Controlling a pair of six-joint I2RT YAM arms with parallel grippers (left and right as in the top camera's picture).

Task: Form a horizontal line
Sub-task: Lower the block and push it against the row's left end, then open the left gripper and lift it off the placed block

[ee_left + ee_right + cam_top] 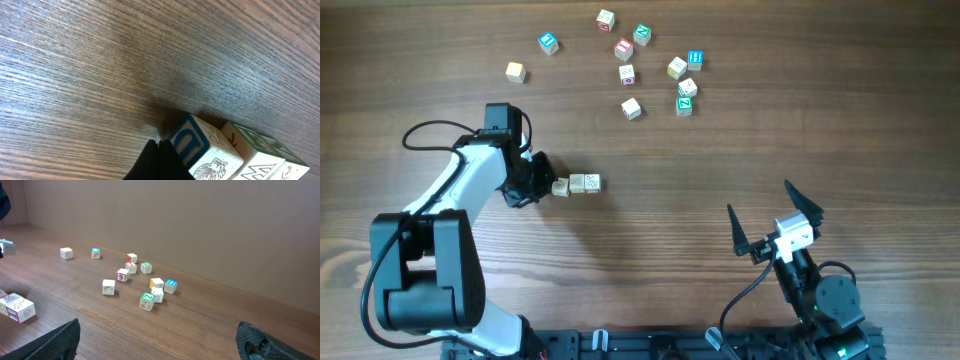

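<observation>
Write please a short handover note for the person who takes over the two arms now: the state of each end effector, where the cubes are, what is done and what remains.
Left end effector: shut, holding nothing, tips against the left end of the row.
Right end effector: open, empty, near its own base, far from every cube.
Row: three cubes side by side in front of the left arm. They seem to touch and lie roughly level.
Loose cubes: eleven, scattered farther from the arms.
Done: three cubes lined up.
Left: probably bring more cubes from the scattered group, then straighten the row.
</observation>
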